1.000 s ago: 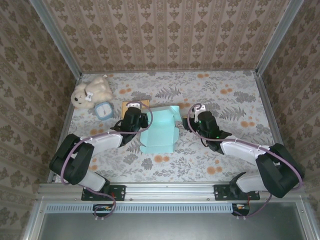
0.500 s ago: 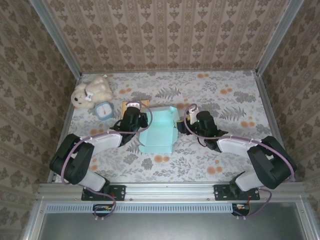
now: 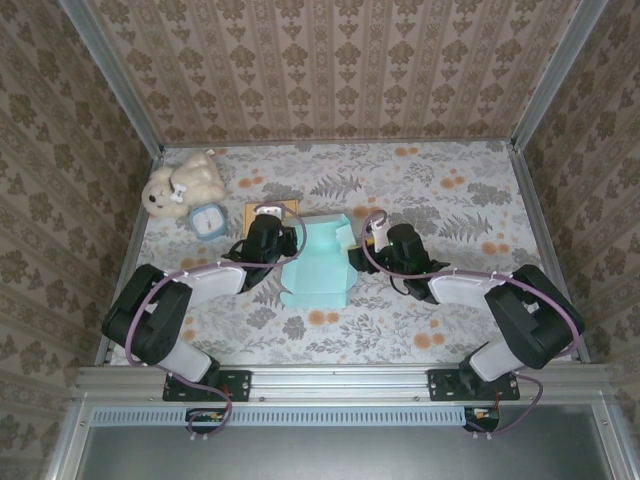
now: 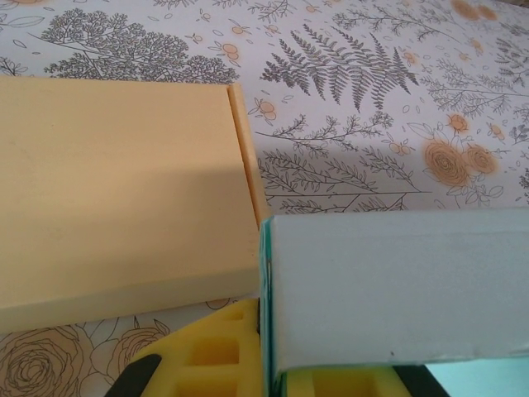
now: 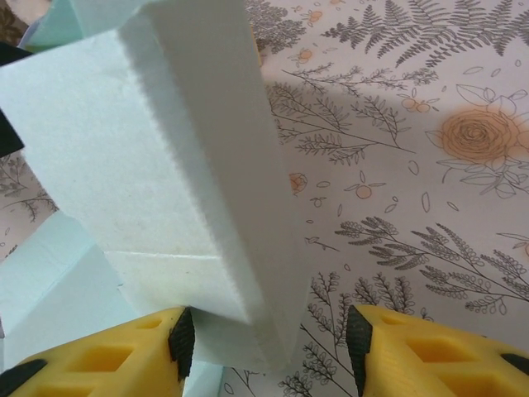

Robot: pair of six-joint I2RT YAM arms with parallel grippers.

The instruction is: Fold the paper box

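Midway through folding, by the look of it. Teal paper box (image 3: 318, 268) lying open at the middle of the counter (image 3: 450, 200), between the two arms, with a tan box (image 4: 116, 207) just beside its far-left corner. Held on the left by the left gripper (image 4: 266, 368), closed tight on the upright left wall. Straddled on the right by the right gripper (image 5: 269, 335) — jaws apart, one yellow finger (image 5: 178, 343) against the raised pale flap (image 5: 198, 165), the other clear of it, so not yet clamped.

To do this step well:

Keep the left hold firm as an anchor, to stop the base sliding over the patterned surface. Close the right fingers on the flap low down, near its crease rather than at the free tip, to avoid buckling the thin card. Then swing it inward along the scored line — not across it — and press until upright and square with the neighbouring wall.

Go slowly. Likely to spring back if released early, judging by the lean of the flap. Avoid pulling against the anchor: risk of tearing the left wall or lifting the whole box. Steer clear of the tan box while turning. Leave the teddy bear (image 3: 182, 185) and the small blue clock (image 3: 208, 220) at the far left alone, well apart from the work.
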